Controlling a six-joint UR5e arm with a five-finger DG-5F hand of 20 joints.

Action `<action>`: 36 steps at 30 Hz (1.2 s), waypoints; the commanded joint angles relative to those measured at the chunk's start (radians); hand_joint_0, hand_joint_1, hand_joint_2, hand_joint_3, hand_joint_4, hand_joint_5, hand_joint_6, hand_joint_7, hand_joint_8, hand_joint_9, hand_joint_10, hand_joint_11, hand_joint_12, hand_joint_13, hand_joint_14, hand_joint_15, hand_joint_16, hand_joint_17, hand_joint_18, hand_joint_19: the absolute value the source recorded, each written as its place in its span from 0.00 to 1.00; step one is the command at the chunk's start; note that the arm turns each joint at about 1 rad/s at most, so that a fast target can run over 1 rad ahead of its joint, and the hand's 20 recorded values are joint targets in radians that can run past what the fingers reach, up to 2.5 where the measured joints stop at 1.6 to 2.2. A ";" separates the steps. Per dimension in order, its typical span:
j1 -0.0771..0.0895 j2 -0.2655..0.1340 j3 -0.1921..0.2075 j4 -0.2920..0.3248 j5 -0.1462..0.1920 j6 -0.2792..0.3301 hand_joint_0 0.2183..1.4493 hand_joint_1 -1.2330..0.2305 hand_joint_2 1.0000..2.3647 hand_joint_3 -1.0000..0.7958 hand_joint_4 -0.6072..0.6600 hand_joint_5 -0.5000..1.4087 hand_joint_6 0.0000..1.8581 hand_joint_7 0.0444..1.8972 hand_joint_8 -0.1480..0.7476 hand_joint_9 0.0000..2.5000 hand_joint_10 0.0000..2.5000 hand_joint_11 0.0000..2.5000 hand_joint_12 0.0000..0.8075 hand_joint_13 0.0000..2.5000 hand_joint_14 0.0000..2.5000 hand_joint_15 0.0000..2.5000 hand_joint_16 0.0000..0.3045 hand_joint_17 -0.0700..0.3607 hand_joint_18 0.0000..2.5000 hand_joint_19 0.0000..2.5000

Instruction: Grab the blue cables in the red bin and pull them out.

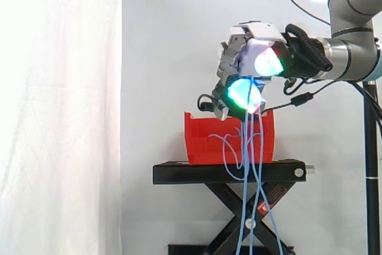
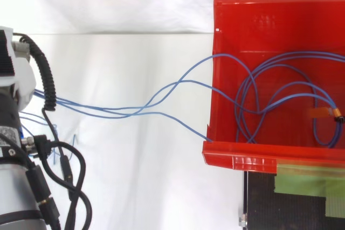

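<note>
Hand (image 1: 248, 49) at upper centre of side view, above red bin (image 1: 203, 138), fingers curled round blue cables (image 1: 245, 147), which hang down past the bin front and black stand (image 1: 179, 173). Top view: strands span from left edge over the bin wall; loops lie inside at right.

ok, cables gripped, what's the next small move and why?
Probably pull the hand further away from the red bin: its fingers are shut on the blue cables, but several loops lie inside the bin, with strands crossing its wall.
</note>
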State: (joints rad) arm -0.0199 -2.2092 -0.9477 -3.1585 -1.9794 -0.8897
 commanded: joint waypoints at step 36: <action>0.000 -0.001 -0.086 -0.017 0.025 0.283 0.47 0.27 0.00 0.00 0.55 0.74 0.13 0.44 0.37 0.50 0.09 0.75 0.37 0.52 0.01 0.58 0.14 0.39 0.30 0.27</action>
State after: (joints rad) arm -0.0199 -2.2104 -1.0339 -3.1754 -1.9544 -0.6139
